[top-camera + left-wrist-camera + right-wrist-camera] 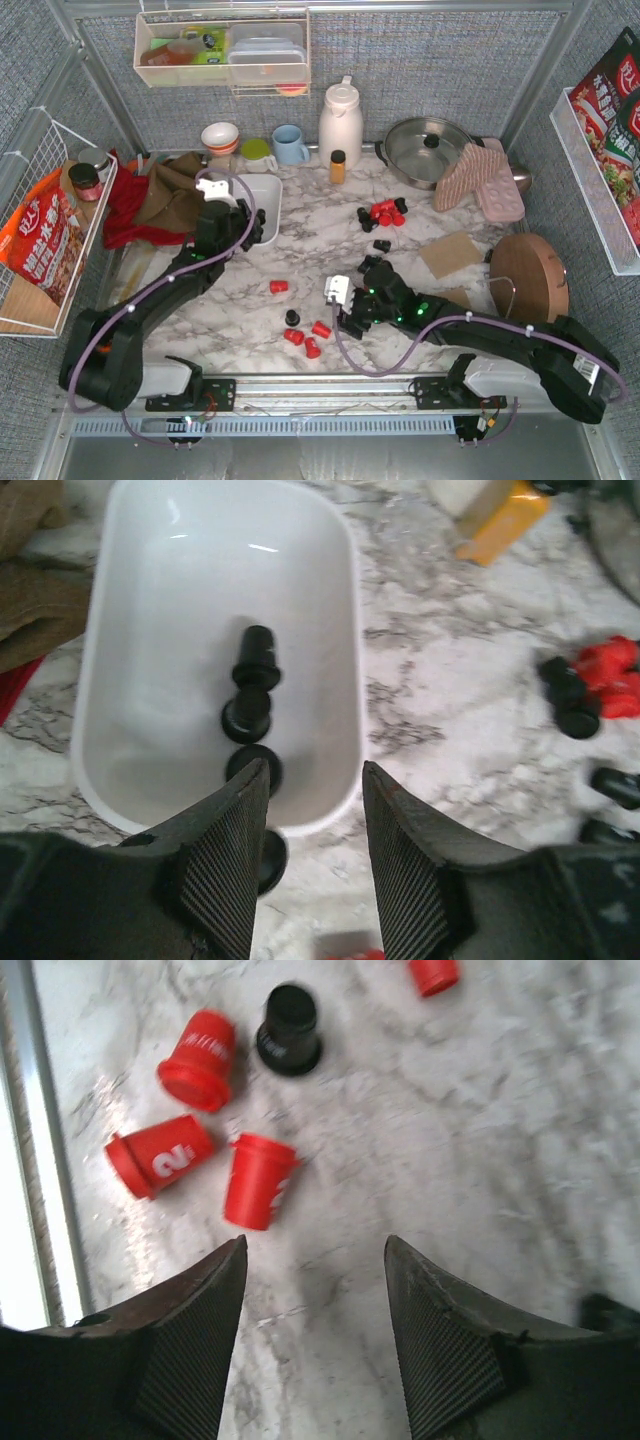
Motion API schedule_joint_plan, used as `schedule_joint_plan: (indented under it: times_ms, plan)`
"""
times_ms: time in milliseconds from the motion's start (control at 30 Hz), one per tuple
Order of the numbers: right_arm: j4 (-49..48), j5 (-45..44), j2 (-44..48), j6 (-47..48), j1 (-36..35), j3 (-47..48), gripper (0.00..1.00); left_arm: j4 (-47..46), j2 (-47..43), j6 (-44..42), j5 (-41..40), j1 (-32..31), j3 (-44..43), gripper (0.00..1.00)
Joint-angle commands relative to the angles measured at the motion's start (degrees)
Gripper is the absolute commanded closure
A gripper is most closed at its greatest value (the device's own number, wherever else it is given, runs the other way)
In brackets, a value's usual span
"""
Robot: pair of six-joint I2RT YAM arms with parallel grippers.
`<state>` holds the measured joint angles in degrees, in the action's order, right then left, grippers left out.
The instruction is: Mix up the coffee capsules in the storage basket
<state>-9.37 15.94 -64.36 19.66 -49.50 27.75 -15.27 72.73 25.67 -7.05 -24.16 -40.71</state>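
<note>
White storage basket [340, 590] sits on the marble tabletop [460, 710], left of centre in the top view, right under the left pincer [315, 770]. The left pincer is spread with nothing in it, hanging over the basket's near rim. Three black coffee capsules [247, 715] lie in a row inside, no red ones visible there, so the mix looks barely begun. Right pincer [315, 1245] is spread and empty too. Key relation: a red capsule [255, 1182] lies on its side just ahead-left of the right pincer, long axis roughly along the fingers, wide rim away. The right arm is nearer this loose bunch, with the basket well apart, up-left. Likely next: shift left, pinch across its body.
</note>
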Motion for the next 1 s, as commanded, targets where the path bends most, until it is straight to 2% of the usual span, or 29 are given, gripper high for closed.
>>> schedule_joint_plan:
  times_ms: [0,133,233,333,500,700,867,900,967]
  plan:
    - [4.73,5.21,-3.93,-0.06,-1.23,2.09,0.4,-2.86,6.34,-1.54,-1.72,2.87,-2.47,0.48]
    - [6.21,3.71,-7.99,0.09,-3.37,4.62,0.41,-1.91,11.03,-1.54,-0.6,4.12,-4.77,0.41]
    - [7.07,1.58,-10.54,-0.15,-5.42,6.15,0.41,-2.7,9.93,-0.78,0.46,4.16,-3.97,0.33]
    - [8.15,-0.73,-12.86,-0.4,-6.7,8.02,0.42,-3.9,6.7,-0.6,0.54,4.13,-1.11,0.31]
    - [9.04,-3.28,-15.8,-1.16,-7.51,10.17,0.44,4.31,-1.74,1.46,-3.39,4.14,2.39,0.29]
    - [8.96,-4.54,-16.5,-1.07,-8.1,10.83,0.45,8.7,-18.03,4.72,-6.27,4.12,11.58,0.25]
    - [8.62,-6.17,-14.81,-0.77,-8.13,10.21,0.45,20.54,-26.94,15.82,-14.34,4.13,13.56,0.09]
    - [8.46,-6.57,-14.38,-0.7,-8.09,9.91,0.45,22.56,-27.97,17.81,-15.11,4.12,13.97,0.03]
    - [7.81,-7.47,-13.54,-0.69,-8.09,9.12,0.45,25.53,-29.18,20.28,-15.5,4.12,14.69,0.01]
